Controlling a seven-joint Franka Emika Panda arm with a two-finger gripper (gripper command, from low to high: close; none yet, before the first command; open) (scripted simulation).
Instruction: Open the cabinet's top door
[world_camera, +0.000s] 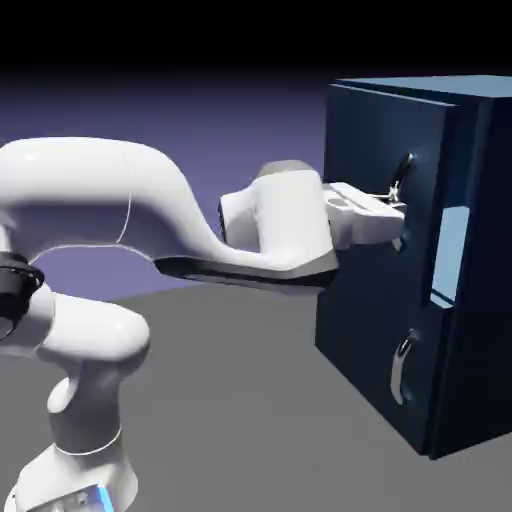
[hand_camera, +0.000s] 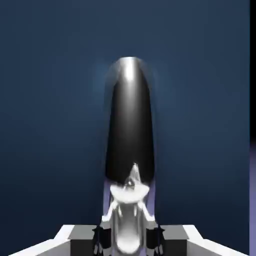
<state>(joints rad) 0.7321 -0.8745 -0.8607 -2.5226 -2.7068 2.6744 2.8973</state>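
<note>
Cabinet (world_camera: 482, 270): dark navy, filling the right side of the exterior view.
Arm (world_camera: 90, 190): white, reaching from the lower left across the middle to the cabinet's front.
Top door (world_camera: 365, 135): upper right of the exterior view; a pale-blue patch (world_camera: 452, 255) shows beside its right edge, so it may be slightly ajar, though I cannot be sure.
Lower panel (world_camera: 365, 335): below it, with its own handle (world_camera: 401, 368); leave both alone.
Gripper (hand_camera: 128, 238): closed on the curved silver handle (hand_camera: 129, 112), a fingertip on either side at the bottom middle of the hand view.
Step in hand: pulling the door by its handle, I judge.
Doing it well: keep the squeeze firm, draw back smoothly, and turn the wrist with the door's arc, since a straight tug could slide the fingers along the smooth metal or twist them off.
</note>
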